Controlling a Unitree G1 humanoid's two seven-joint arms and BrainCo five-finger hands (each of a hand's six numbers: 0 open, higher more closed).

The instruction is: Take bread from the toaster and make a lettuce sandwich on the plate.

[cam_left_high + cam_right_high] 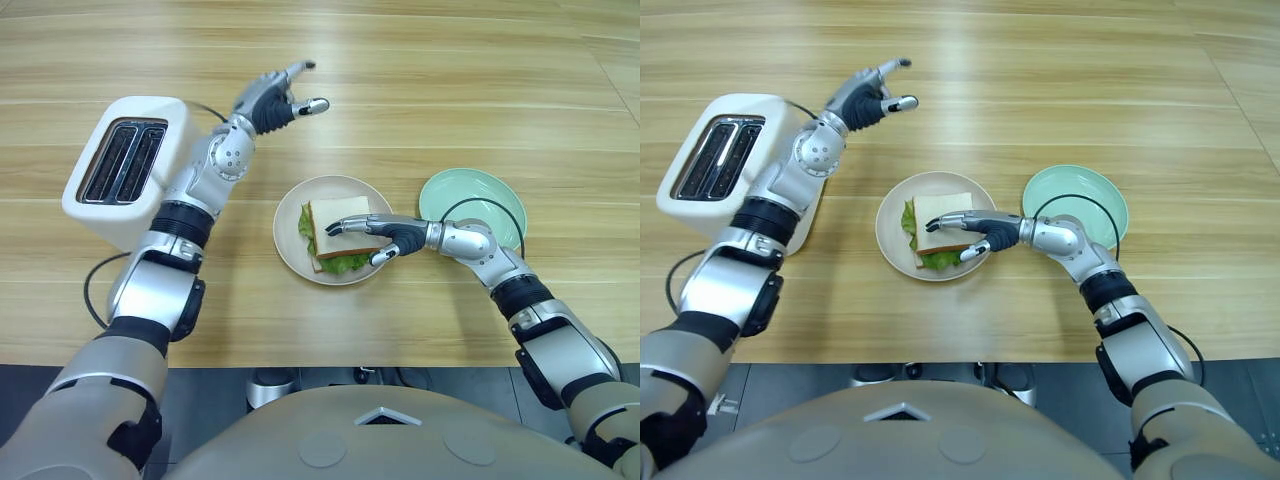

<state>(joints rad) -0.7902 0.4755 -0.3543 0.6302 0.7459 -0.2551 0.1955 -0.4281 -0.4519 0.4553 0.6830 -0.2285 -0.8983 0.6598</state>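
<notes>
On the far left we see the white toaster [125, 165] standing on the wooden table [450, 90]. Just right of it the left hand [272, 103] hangs over bare wood, fingers loosely spread and holding nothing. At the centre sits the beige plate [290, 250] with the sandwich: a bread slice [340, 212] on top and lettuce [306, 225] poking out at the left. The right hand [395, 238] lies stretched over the slice, thumb apart (whether it presses down, we cannot tell). Behind it is a pale green dish [470, 195].
</notes>
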